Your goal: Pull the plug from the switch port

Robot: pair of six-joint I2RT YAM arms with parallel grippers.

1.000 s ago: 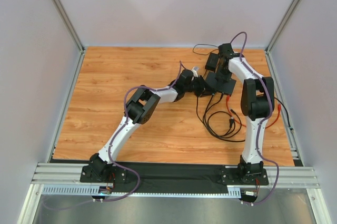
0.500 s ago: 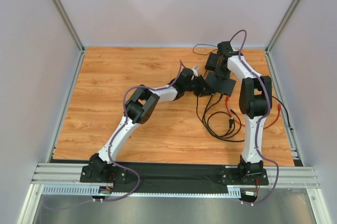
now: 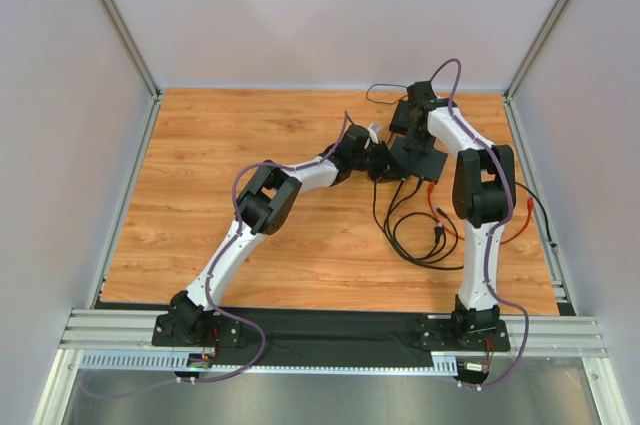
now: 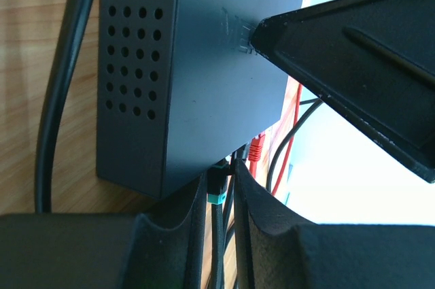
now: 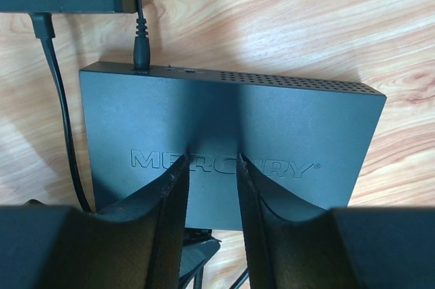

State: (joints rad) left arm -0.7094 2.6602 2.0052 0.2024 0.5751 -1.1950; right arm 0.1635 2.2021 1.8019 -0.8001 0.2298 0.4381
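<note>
The switch is a flat black box marked MERCURY, lying at the back right of the table; it also shows in the right wrist view and the left wrist view. My left gripper is at its near-left edge. In the left wrist view it is shut on a black plug with a teal tab, seated in a port. A red plug sits beside it. My right gripper stands over the switch, fingertips on its top, jaws slightly apart and empty.
A smaller black adapter brick lies behind the switch, and its thin cord plugs into the switch's back edge. Black cables and a red cable loop on the wood in front of the switch. The side walls stand close on the right.
My right wrist has shifted a little to the left over the switch. My left gripper has stayed at the switch's edge with barely any motion.
</note>
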